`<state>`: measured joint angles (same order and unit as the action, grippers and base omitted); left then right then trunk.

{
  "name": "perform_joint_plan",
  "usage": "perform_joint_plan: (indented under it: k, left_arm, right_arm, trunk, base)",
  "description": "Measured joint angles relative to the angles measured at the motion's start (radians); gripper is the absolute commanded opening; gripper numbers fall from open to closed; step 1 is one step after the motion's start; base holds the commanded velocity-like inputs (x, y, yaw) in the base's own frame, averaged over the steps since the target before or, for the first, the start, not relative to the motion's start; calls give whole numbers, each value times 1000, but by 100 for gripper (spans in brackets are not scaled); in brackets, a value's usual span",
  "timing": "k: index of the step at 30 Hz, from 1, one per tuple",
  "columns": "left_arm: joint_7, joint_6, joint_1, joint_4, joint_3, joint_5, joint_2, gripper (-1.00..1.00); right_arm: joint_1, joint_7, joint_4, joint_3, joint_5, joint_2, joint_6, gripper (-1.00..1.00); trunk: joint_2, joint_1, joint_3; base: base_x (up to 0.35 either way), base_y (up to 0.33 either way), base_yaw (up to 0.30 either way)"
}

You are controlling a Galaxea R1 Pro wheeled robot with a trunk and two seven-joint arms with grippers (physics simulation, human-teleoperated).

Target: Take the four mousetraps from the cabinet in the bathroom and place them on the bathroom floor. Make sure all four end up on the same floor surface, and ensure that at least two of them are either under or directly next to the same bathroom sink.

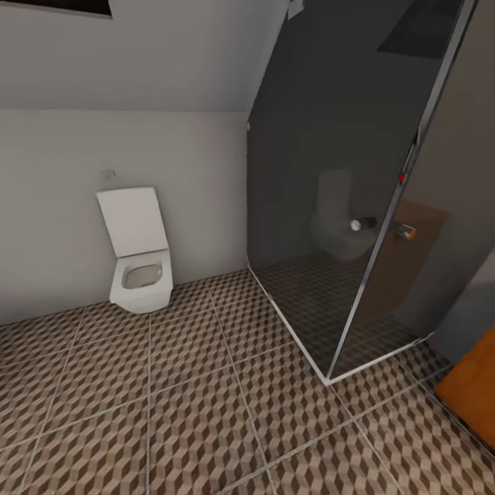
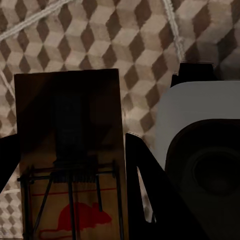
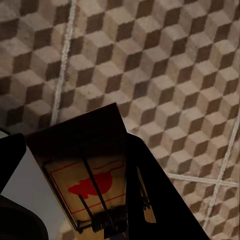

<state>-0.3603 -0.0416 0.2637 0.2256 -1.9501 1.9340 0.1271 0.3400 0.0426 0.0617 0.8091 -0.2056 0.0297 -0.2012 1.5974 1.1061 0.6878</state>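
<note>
Fingers [image 2: 137,170] of the left gripper [image 2: 70,190] pinching a mousetrap [image 2: 70,150], dark blades pressing against both long edges of the wooden slab, its wire spring and red mouse print facing the camera. Hanging above the bathroom floor [image 2: 125,45], cube-patterned tiles and pale grout lines passing beneath.

Fingers [image 3: 145,190] of the right gripper [image 3: 82,200] likewise clamping a second mousetrap [image 3: 87,165], red mouse print and wire bar showing, the slab tilting over the same tile pattern [image 3: 165,75].

Further out, in the head view, facing a white toilet [image 1: 137,254] with lid raised against a pale wall, a glass shower enclosure [image 1: 344,206] standing in the corner, and an orange-brown cabinet [image 1: 474,392] edging in at the right, tiled floor [image 1: 206,412] spreading between them.
</note>
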Motion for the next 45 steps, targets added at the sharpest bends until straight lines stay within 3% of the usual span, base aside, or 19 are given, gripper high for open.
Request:
perform_joint_plan:
  k: [6, 10, 13, 15, 22, 32, 45]
  left_arm:
    - [-1, -9, 0, -2, 2, 2, 7, -100]
    - [-4, -12, 0, -20, 13, 3, 8, -100]
    - [-3, -12, 0, -45, 34, 3, 7, -100]
    - [-2, -12, 0, -54, 48, 3, 7, -100]
    - [-1, -12, 0, -54, 54, 2, 5, -100]
    - [-1, -12, 0, -54, 55, 2, 5, -100]
    - [0, -12, 1, -52, 54, 1, 5, -100]
  right_arm:
    - [0, 3, 0, -11, -15, 4, 1, -100]
    - [0, 77, 1, -151, -196, 5, 0, -100]
    - [0, 122, 1, -189, -271, 3, -1, -100]
    - [0, 137, 0, -200, -295, 0, -1, -100]
    - [0, 143, 1, -205, -304, -1, -1, -100]
    - [0, 143, 2, -204, -218, 0, -1, -100]
    - [0, 143, 2, -204, -208, 0, -2, -100]
  trunk:
    - [0, 0, 0]
    - [0, 0, 1]
    - [0, 0, 3]
    - [0, 0, 3]
    - [0, 0, 5]
    - [0, 0, 14]
    - [0, 0, 27]
  base:
    - [0, 0, 284]
    - [0, 0, 284]
    - [0, 0, 283]
    - [0, 0, 189]
    - [0, 0, 80]
    - [0, 0, 216]
    - [0, 0, 230]
